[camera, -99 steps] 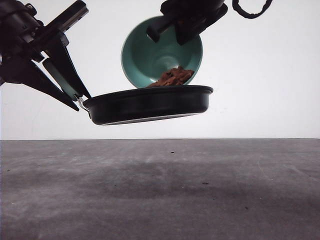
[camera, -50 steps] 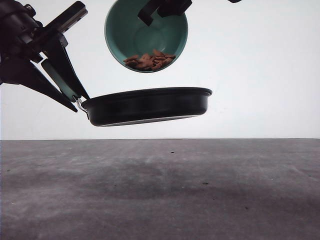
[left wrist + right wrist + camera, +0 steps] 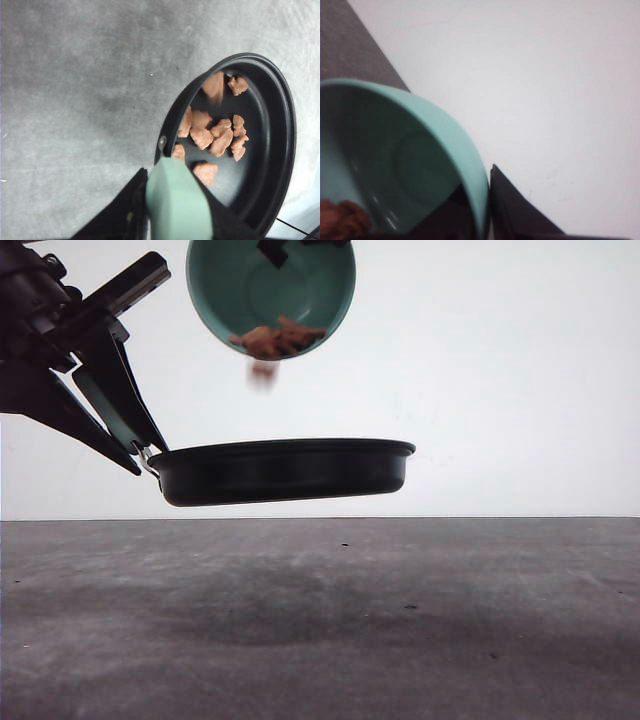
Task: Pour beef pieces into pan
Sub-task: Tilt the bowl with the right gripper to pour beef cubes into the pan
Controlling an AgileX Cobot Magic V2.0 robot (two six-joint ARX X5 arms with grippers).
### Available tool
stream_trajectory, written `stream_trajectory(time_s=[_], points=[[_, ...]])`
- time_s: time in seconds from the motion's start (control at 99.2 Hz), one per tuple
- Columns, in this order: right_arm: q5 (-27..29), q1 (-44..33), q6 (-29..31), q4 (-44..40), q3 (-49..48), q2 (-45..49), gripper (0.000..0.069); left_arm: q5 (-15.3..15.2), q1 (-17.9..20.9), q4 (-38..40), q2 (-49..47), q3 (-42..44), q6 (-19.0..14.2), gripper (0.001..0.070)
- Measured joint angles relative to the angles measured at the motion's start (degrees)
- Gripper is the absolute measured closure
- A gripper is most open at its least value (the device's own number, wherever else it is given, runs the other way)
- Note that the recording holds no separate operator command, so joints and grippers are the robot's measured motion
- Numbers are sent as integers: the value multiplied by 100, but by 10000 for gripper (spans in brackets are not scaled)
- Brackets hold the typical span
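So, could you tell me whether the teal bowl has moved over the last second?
Yes. The teal bowl has risen and shifted left, judged against the table's far edge, opening a gap above the pan.

The front camera sat low, near table level, facing forward across the grey table (image 3: pixel 400 620) toward a white wall. It viewed the pan (image 3: pixel 285 472) edge-on from a moderate distance.

The left wrist camera looked steeply down past the mint handle (image 3: pixel 175 205), close to the pan (image 3: pixel 265 150), with the table beneath.

The right wrist camera sat very close to the teal bowl (image 3: pixel 420 150), facing into its interior.

Front and left wrist views shared the pan; front and right wrist views shared the bowl (image 3: pixel 270 290).
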Motion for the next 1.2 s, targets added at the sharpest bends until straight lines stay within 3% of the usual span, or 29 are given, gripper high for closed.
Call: stream_trajectory(time_s=[0.786, 1.199], points=[[-352, -103, -114, 247, -2, 461, 674, -229, 361, 20, 2, 0, 127, 651], [-439, -77, -603, 592, -20, 695, 674, -315, 361, 22, 2, 0, 214, 651]])
